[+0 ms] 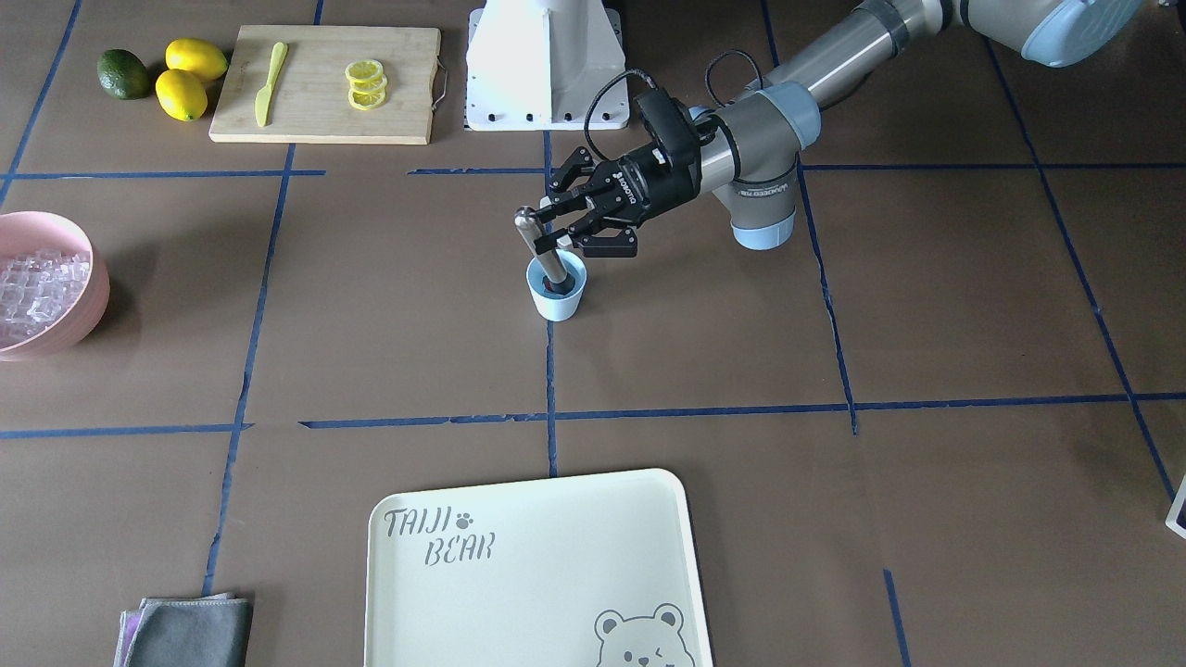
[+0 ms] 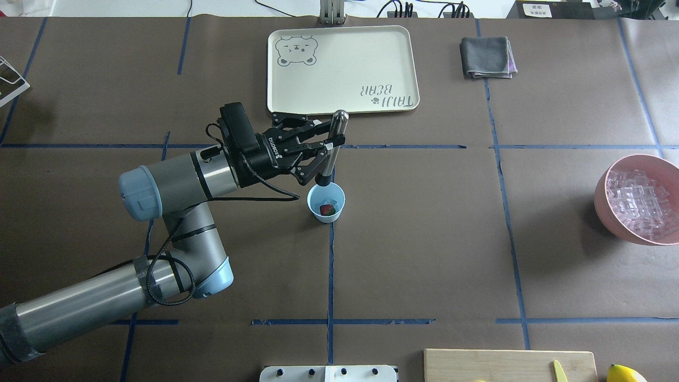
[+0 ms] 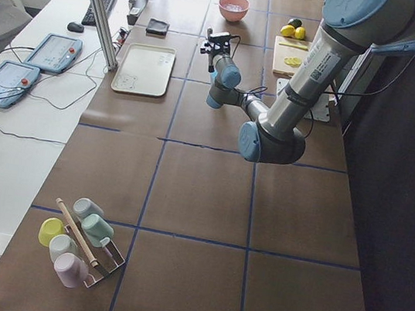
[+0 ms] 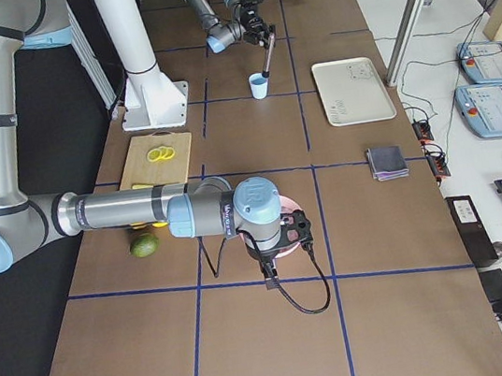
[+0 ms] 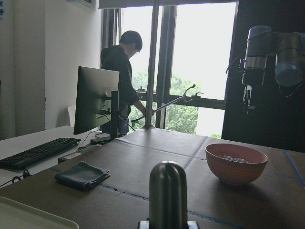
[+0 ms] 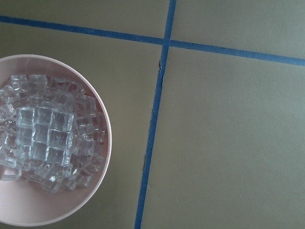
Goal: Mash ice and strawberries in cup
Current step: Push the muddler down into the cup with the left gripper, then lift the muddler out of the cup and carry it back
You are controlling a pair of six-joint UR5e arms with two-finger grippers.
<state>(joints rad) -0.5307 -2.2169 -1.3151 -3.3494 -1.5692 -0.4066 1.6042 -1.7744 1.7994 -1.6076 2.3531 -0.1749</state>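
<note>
My left gripper (image 1: 556,233) (image 2: 325,147) is shut on a metal muddler (image 1: 540,243) (image 2: 336,132) and holds it nearly upright. The muddler's lower end is above the small light-blue cup (image 1: 559,304) (image 2: 311,202) at the table's middle. A red strawberry (image 2: 328,210) lies in the cup below the muddler's tip. I cannot tell whether ice is in the cup. The ice (image 2: 639,204) (image 6: 43,143) fills a large pink bowl (image 2: 602,196) (image 6: 107,138). My right gripper (image 4: 281,231) hangs above that bowl; I cannot tell whether it is open or shut.
A cream tray (image 1: 537,574) (image 2: 345,69) lies beyond the cup. A grey cloth (image 2: 487,57) lies beside the tray. A cutting board (image 1: 324,120) with lemon slices (image 1: 366,83) and a yellow knife (image 1: 269,83) sits near the robot base, next to two lemons (image 1: 190,79) and an avocado (image 1: 123,74).
</note>
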